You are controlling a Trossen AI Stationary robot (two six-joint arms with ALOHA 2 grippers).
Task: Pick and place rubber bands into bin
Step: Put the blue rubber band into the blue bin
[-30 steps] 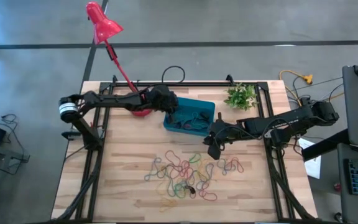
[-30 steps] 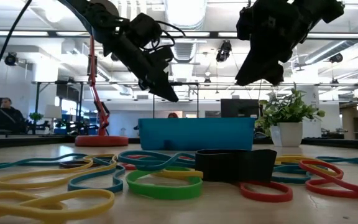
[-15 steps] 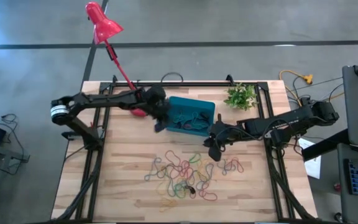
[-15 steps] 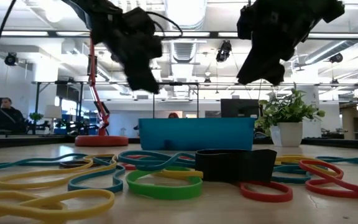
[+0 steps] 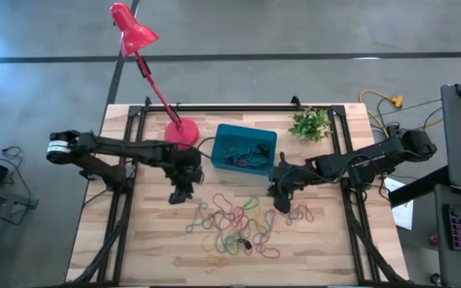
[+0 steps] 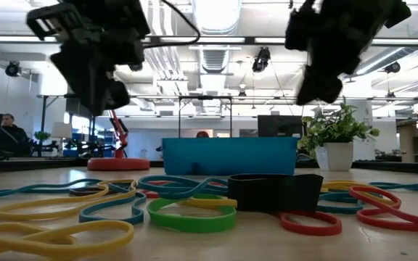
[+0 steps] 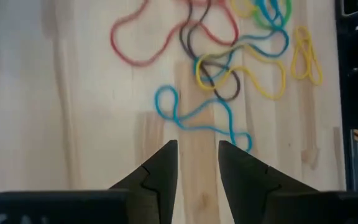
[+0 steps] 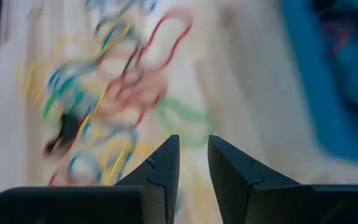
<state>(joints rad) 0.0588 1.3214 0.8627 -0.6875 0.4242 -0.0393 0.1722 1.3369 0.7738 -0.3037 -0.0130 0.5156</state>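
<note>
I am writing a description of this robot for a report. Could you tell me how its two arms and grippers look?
Both arms are dark, nearly black, built of slim jointed segments. The left arm has a pale grey ring near its base end. Each gripper, left gripper and right gripper, ends in two flat, dark, wedge-shaped fingers with stepped inner edges. Thin black cables run along the arms.
</note>
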